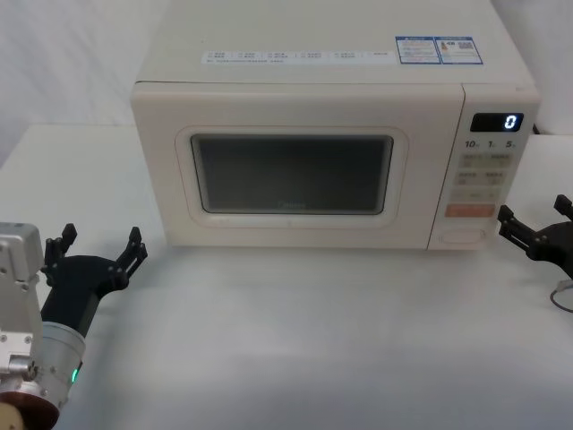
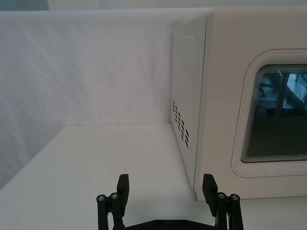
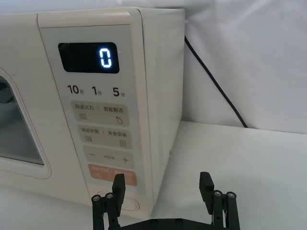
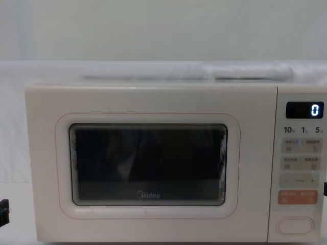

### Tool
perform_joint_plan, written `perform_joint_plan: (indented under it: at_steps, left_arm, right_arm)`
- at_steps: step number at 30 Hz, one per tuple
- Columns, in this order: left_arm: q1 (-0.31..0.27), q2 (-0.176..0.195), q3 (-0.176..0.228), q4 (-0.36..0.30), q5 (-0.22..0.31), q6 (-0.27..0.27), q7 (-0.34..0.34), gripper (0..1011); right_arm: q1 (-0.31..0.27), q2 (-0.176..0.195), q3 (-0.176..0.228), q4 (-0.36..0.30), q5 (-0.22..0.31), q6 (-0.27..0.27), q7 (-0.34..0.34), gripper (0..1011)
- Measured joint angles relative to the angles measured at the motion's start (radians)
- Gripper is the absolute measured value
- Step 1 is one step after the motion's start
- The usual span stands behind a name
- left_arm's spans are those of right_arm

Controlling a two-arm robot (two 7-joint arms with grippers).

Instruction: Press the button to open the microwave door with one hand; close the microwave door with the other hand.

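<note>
Because the right gripper (image 1: 535, 235) hovers with fingers spread at 3 o'clock of the button (image 1: 463, 236), at the microwave's lower right, it is clear of the orange key (image 1: 470, 210); the microwave door (image 1: 295, 170) is shut, the left gripper (image 1: 98, 253) spread at 8 o'clock.

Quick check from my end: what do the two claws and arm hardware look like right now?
Both the left claw and right claw are matte black, with two blocky fingers and silver screw heads at the knuckles. The left arm's wrist is silver-grey metal with a small green light.
</note>
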Motion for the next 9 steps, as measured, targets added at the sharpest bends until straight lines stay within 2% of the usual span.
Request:
perform_joint_plan:
  at_steps: [9]
  left_arm:
    - [0.0,0.0,0.0,0.0,0.0,0.0,0.0,1001]
  right_arm:
    - [0.0,0.0,0.0,0.0,0.0,0.0,0.0,1002]
